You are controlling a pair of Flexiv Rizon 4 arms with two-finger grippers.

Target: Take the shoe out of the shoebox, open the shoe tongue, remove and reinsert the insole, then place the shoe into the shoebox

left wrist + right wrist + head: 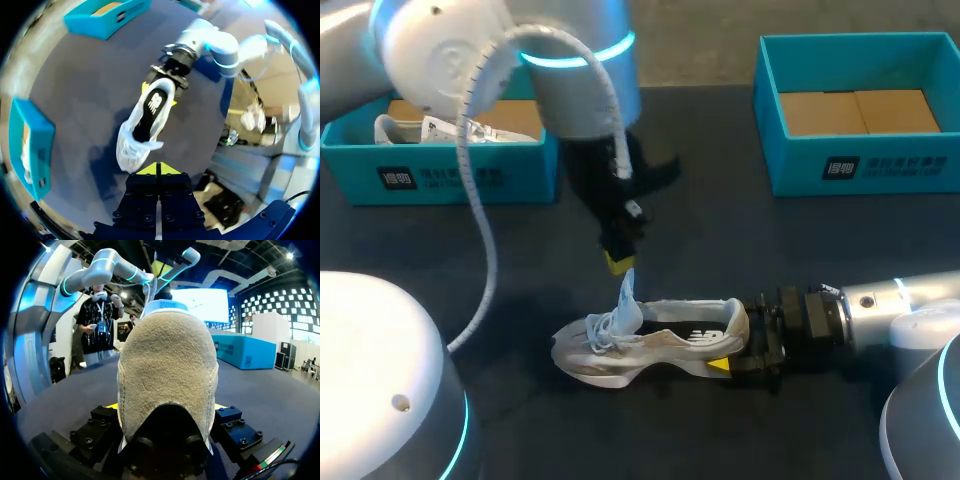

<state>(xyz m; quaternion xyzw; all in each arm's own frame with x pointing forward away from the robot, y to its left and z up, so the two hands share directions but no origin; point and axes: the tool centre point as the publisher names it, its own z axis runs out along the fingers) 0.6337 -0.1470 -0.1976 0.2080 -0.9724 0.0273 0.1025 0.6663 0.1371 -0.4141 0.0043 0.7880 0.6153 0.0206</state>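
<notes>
So the shoe (670, 335) sits upright on the dark counter (770, 260), toe toward my left, well apart from the blue shoebox (860, 165) at the far right. The right pincer (740, 342) is clamped on its heel from both sides. The left pincer (619, 262) hangs just above the laces, tips pressed together on the tongue (628, 300), which stretches upward.

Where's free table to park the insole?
Free: table between left arm and right shoebox; also the strip between that box and right arm. Crowded: around the shoe, left tool just above it, right tool on its heel, cable to its left.
</notes>
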